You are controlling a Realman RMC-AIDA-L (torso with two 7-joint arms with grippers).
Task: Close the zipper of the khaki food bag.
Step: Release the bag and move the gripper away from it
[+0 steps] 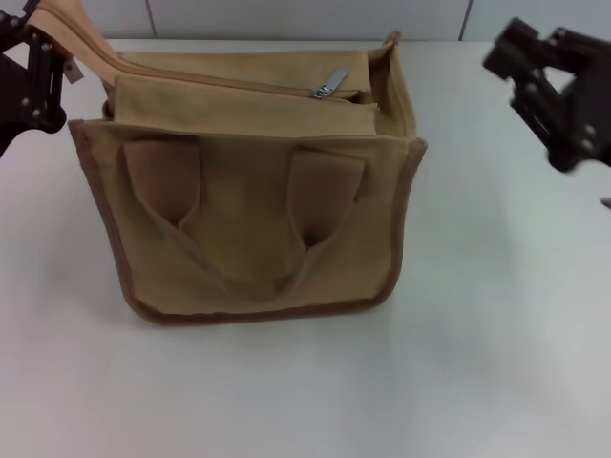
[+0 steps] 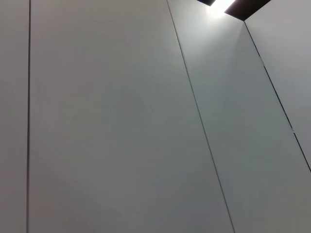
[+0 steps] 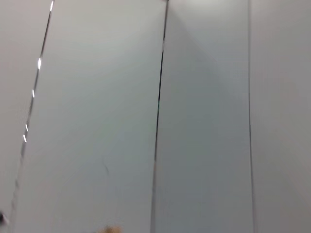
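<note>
White bench (image 1: 496, 363) carries the khaki food bag (image 1: 248, 219) centre frame; left hand (image 1: 38, 81) at upper left pinches its end strap (image 1: 72, 29); right hand (image 1: 554, 86), nearly closed, hovers upper right; next it opens and moves down, clear of the bag.

No readable text, label, brand, number or sign anywhere: none on the bag (image 1: 248, 219), none on the zipper (image 1: 329, 84), none on the wall panels (image 2: 121, 121).

A white table (image 1: 496, 363) stands before a pale panelled wall (image 2: 112, 126).
</note>
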